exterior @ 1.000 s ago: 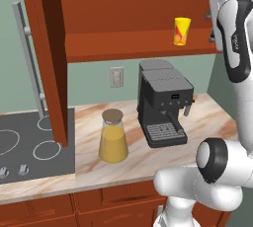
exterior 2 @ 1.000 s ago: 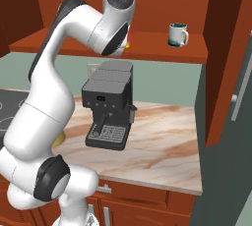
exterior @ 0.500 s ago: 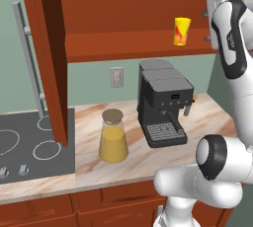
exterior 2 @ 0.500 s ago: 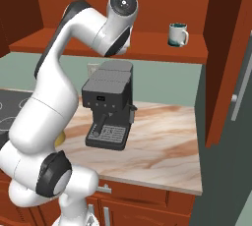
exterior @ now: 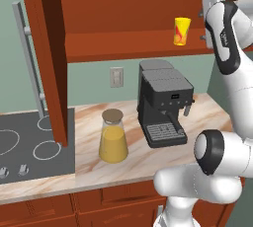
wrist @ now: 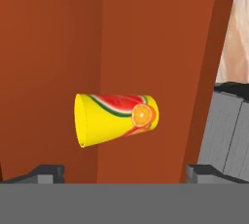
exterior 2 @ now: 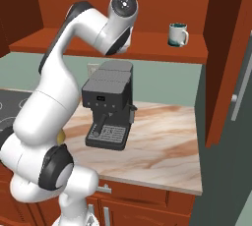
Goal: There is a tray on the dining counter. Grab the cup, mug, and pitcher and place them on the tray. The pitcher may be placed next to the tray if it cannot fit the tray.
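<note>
My two-finger claw [wrist: 124,172] stands with its dark fingertips [wrist: 46,172] wide apart and nothing between them. Straight ahead of it, apart from both tips, is the small yellow handleless cup [wrist: 115,119] with a watermelon and orange-slice print; my rolled hand camera shows it sideways. From the base cameras the cup [exterior: 181,31] stands upright on the reddish-brown wooden shelf [exterior: 123,46], just beside my hand. Farther along that shelf sits the white mug with a teal band and loop handle [exterior 2: 177,34]. Well below my claw, on the beige marbled counter [exterior: 89,122], stand the clear glass pitcher of orange liquid with a brown lid [exterior: 113,136] and a dark grey coffee machine [exterior: 162,102].
</note>
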### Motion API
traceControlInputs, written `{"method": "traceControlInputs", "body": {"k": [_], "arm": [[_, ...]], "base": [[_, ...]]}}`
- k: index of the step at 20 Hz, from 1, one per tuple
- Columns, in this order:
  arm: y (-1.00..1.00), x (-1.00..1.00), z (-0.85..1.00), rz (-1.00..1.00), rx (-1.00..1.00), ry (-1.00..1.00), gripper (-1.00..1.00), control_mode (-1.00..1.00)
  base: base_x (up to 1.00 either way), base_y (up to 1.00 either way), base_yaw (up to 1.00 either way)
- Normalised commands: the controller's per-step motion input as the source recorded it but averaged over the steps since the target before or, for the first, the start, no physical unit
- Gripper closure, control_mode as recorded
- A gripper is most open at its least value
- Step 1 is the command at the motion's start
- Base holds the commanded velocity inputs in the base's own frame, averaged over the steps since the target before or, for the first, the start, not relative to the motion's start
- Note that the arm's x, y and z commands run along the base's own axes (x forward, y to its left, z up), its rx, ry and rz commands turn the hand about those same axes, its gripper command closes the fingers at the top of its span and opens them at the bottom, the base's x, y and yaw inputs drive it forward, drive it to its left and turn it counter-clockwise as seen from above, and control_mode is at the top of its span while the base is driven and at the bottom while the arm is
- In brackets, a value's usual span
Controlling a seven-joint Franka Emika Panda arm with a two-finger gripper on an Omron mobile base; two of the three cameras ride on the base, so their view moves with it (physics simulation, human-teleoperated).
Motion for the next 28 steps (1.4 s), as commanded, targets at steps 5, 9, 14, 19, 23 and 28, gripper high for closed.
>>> {"method": "traceControlInputs", "body": {"k": [5, 9, 14, 19, 23, 28], "arm": [[0.0, 0.27, 0.0, 0.0, 0.0, -0.01, -1.0, -1.0], [0.0, 0.24, 0.0, 0.0, 0.0, 0.0, -1.0, -1.0], [0.0, 0.18, 0.0, 0.0, 0.0, 0.0, -1.0, -1.0], [0.0, 0.15, 0.0, 0.0, 0.0, 0.0, -1.0, -1.0], [0.0, 0.1, 0.0, 0.0, 0.0, 0.0, -1.0, -1.0], [0.0, 0.06, 0.0, 0.0, 0.0, 0.0, -1.0, -1.0]], "base": [[0.0, 0.0, 0.0], [0.0, 0.0, 0.0], [0.0, 0.0, 0.0], [0.0, 0.0, 0.0], [0.0, 0.0, 0.0], [0.0, 0.0, 0.0]]}}
